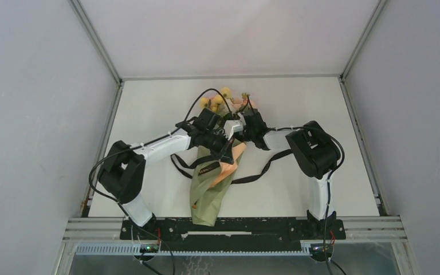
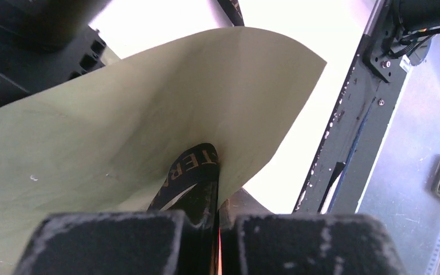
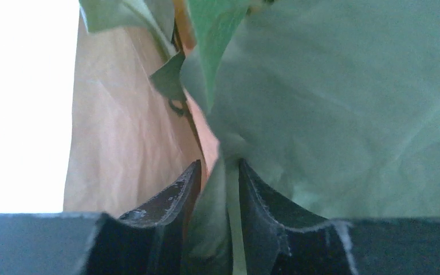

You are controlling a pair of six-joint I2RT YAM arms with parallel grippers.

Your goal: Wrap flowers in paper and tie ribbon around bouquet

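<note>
Flowers (image 1: 220,102) are seen wrapped in the olive-green paper (image 1: 206,197) as a bouquet (image 1: 211,183). It is laid at the middle of the table (image 1: 149,103), with the blooms toward the far side and the narrow end reaching the near edge. The paper's peach reverse is exposed along the right side of the cone.

The left gripper (image 2: 217,229) is pressed together, and the ribbon (image 2: 192,172) is pinched between its pads. A short loop of the black band, marked with pale lettering, is pushed up against the curved green sheet just ahead of the fingers. In the top view, the rest of the ribbon is trailed over the table on both sides of the cone.

The right gripper (image 3: 219,172) is partly open and opening, and a fold of the green paper is loose between its fingers (image 3: 172,195). The peach side is seen to their left and green leaves above.

The left arm (image 1: 160,143) is bent at the elbow near its base, with the forearm stretched right and forward to the upper part of the cone. The right arm (image 1: 315,154) is folded at a high elbow, with the forearm turned left toward the blooms. The two wrists are brought close together over the bouquet.
</note>
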